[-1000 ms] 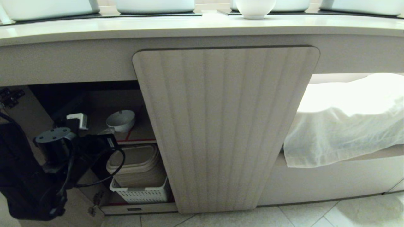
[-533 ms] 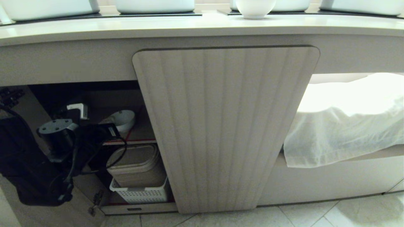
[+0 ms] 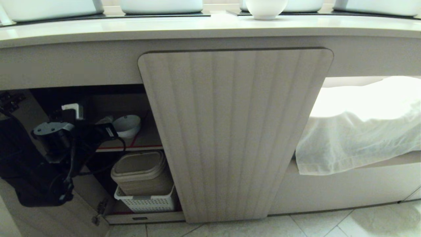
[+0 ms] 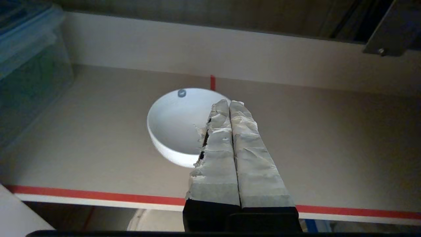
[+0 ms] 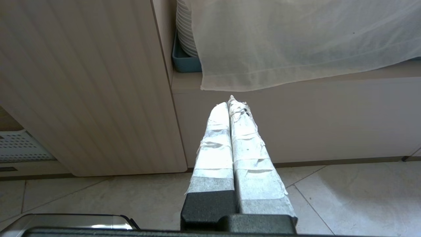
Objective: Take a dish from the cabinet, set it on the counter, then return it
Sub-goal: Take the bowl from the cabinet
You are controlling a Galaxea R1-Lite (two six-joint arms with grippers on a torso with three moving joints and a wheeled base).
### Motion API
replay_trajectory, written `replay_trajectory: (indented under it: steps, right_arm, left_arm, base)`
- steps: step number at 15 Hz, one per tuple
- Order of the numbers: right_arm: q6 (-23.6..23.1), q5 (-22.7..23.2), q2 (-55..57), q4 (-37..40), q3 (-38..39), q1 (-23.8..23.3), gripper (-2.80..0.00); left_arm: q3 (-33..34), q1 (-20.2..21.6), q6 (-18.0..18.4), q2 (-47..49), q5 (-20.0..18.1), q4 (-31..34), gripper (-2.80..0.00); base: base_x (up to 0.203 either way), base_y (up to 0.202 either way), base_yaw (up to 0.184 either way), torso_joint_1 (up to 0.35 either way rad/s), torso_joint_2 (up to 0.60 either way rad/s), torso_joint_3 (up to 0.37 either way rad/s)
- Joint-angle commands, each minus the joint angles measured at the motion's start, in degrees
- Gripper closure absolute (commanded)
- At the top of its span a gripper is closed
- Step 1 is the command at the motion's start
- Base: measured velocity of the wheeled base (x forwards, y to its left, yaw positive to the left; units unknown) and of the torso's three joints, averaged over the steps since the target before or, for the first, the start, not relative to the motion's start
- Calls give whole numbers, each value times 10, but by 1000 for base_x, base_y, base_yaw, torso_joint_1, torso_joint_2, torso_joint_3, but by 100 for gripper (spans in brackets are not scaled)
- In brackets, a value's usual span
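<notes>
At the far left of the head view the black left arm reaches into the open bay of the low beige wood-look cabinet (image 3: 235,131); its left gripper (image 4: 229,102), with tape-wrapped fingers (image 4: 245,154) pressed flat together and nothing between them, points over the upper shelf (image 4: 98,148), which is edged with a red line; just ahead of it sits the small round white ceramic bowl (image 3: 126,125), upright on the shelf with a tiny dark dot near its rim, the fingertips overlapping its near rim in the left wrist view, though contact cannot be told; below the shelf a stack of pale beige lidded containers (image 3: 141,172) rests in a white perforated plastic basket (image 3: 146,201); the middle ribbed door is closed; above runs the long cream-beige counter (image 3: 164,28); to the right a white gauzy cloth (image 3: 358,131) drapes over an open shelf; the right gripper (image 5: 230,102) hangs low before that bay, its taped fingers clenched on nothing, above the pale tiled floor (image 5: 329,197).
</notes>
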Motion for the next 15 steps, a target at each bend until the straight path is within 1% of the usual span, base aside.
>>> replay_trajectory:
  steps: [1, 13, 14, 15]
  right_arm:
    - [0, 0, 0, 0, 0, 0, 0]
    - [0, 0, 0, 0, 0, 0, 0]
    - [0, 0, 0, 0, 0, 0, 0]
    - [0, 0, 0, -1, 0, 0, 0]
  left_arm:
    - [-3, 2, -1, 4, 0, -5, 0]
    - [-7, 2, -1, 13, 1, -8, 0]
    - [-7, 2, 0, 13, 1, -8, -280]
    - [-7, 2, 0, 12, 1, -8, -280]
  base:
    - [0, 0, 0, 0, 0, 0]
    - [0, 0, 0, 0, 0, 0]
    - [0, 0, 0, 0, 0, 0]
    - [0, 0, 0, 0, 0, 0]
